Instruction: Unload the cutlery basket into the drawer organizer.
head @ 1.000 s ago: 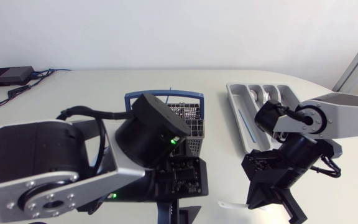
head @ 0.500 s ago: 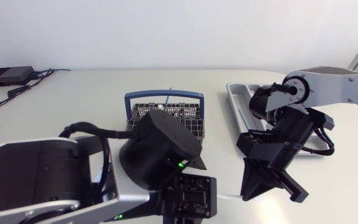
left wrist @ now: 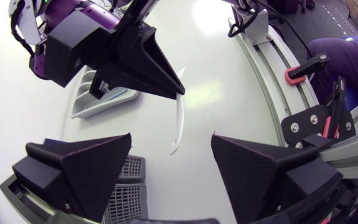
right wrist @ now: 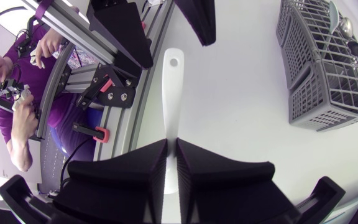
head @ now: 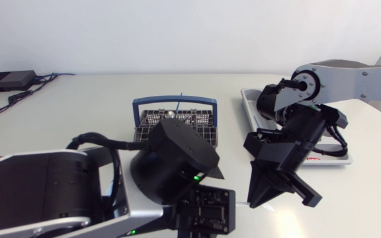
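My right gripper (right wrist: 171, 142) is shut on a white plastic utensil (right wrist: 171, 93) with a hole in its free end. It hangs over the table's front, right of the grey wire cutlery basket (head: 175, 119) with a blue handle. The utensil (left wrist: 179, 121) points at the gap between my left gripper's (left wrist: 171, 140) fingers, which stand wide open and touch nothing. In the head view, the right gripper (head: 263, 195) shows only the utensil's tip (head: 243, 203) beside my left wrist (head: 177, 165). The grey drawer organizer (head: 249, 99) lies at the right, mostly hidden by the right arm.
The basket (right wrist: 322, 68) still holds several metal pieces, including a spoon bowl. The organizer (left wrist: 98, 102) shows some cutlery in its compartments. A black box and cables lie at the far left corner (head: 8, 80). My bulky left arm covers the table's front left.
The right arm has risen a little at the front right, carrying the white utensil. The left arm has barely moved, its open gripper facing the utensil's free end.
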You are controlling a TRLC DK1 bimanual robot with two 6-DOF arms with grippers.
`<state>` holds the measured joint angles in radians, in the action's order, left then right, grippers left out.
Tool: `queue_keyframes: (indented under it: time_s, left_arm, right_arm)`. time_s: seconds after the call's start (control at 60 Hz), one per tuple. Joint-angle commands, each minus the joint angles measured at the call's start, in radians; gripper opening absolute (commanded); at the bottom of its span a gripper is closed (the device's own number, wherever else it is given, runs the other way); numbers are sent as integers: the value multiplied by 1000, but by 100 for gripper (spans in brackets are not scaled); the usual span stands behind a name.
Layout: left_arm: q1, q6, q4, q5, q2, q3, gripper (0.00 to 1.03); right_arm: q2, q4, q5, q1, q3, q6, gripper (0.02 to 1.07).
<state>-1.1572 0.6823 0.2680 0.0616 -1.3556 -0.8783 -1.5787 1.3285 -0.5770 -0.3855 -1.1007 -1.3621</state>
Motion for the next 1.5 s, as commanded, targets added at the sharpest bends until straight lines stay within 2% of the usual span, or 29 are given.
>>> queue_keyframes:
  time_s: [0.0, 0.15, 0.417, 0.483, 0.817, 0.917, 1.317, 1.433, 1.483]
  left_arm:
    - [-4, 29, -15, 3, -27, 19, 85]
    - [-4, 39, -30, 3, -54, 21, 74]
    - [4, 45, -44, 3, -60, 21, 39]
    - [4, 43, -46, 3, -62, 21, 33]
    - [-1, 42, -52, 3, -73, 21, 23]
    - [-2, 40, -52, 3, -73, 22, 16]
    - [-10, 29, -50, 3, -74, 21, 17]
    - [-4, 17, -49, 3, -69, 19, 36]
    - [-1, 8, -49, 4, -69, 19, 52]
  right_arm:
    - [-27, 15, -11, -12, -21, -11, 8]
    - [-30, 11, -12, -29, -27, 3, 8]
    - [-33, -8, -12, -39, -31, 20, 8]
    - [-37, -9, -12, -39, -30, 21, 8]
    - [-33, -15, -14, -39, -30, 26, 8]
    - [-30, -18, -14, -39, -25, 26, 8]
    - [-20, -26, -17, -38, -8, 26, 8]
    - [-10, -55, -15, -36, 12, 38, 8]
    - [-7, -63, -15, -36, 21, 40, 8]
